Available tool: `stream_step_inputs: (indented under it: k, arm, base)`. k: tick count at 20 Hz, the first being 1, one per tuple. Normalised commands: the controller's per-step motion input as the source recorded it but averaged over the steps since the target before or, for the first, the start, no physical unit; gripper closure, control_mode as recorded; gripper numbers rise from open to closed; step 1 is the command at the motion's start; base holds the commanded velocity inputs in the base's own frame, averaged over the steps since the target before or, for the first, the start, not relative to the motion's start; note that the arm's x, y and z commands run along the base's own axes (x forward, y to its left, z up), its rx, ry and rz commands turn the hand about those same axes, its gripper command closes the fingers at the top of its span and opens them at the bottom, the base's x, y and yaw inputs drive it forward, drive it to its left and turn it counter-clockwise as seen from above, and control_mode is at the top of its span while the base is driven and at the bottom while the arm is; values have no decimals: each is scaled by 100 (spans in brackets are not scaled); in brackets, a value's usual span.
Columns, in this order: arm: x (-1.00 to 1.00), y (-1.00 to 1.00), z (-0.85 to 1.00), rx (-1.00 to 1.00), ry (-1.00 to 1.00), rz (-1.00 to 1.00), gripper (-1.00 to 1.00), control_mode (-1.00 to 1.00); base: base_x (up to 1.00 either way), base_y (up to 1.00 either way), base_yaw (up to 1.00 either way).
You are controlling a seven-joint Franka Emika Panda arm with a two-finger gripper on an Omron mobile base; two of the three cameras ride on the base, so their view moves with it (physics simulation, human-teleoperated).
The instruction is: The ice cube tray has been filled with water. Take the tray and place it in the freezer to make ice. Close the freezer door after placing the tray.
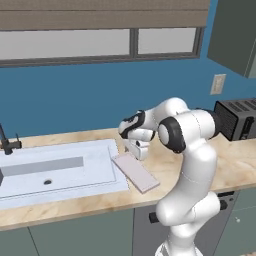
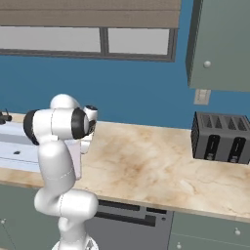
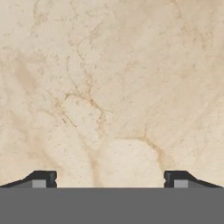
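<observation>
The ice cube tray (image 1: 135, 172), a thin pale pinkish-lilac rectangle, lies flat on the marble counter just right of the sink, angled toward the front edge. My gripper (image 1: 136, 149) points down over the tray's far end. In the hand view its fingertips (image 3: 43, 179) stand wide apart over bare counter, so the gripper (image 3: 110, 180) is open with nothing between them. In the right base view a sliver of the tray (image 2: 75, 158) shows behind my arm. The freezer and the freezer door are out of view.
A white sink (image 1: 95, 172) with a dark faucet (image 1: 7, 144) fills the counter's left part. A black toaster (image 1: 238, 119) (image 2: 222, 136) stands at the right by the blue wall. An upper cabinet (image 2: 219, 44) hangs above it.
</observation>
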Motion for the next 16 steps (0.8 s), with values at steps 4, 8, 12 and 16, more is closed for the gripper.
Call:
stream_step_inputs:
  k: [4, 8, 12, 16]
  arm:
    - [-76, 56, -37, 4, 0, -11, -100, -100]
    - [-70, 53, -38, 3, 0, -11, -100, -100]
    - [-69, 49, -35, 2, 0, -11, -100, -100]
    - [-77, 51, -34, 3, 1, -13, -100, -100]
  base:
    - [0, 0, 0]
    - [0, 0, 0]
    - [0, 0, 0]
    - [0, 0, 0]
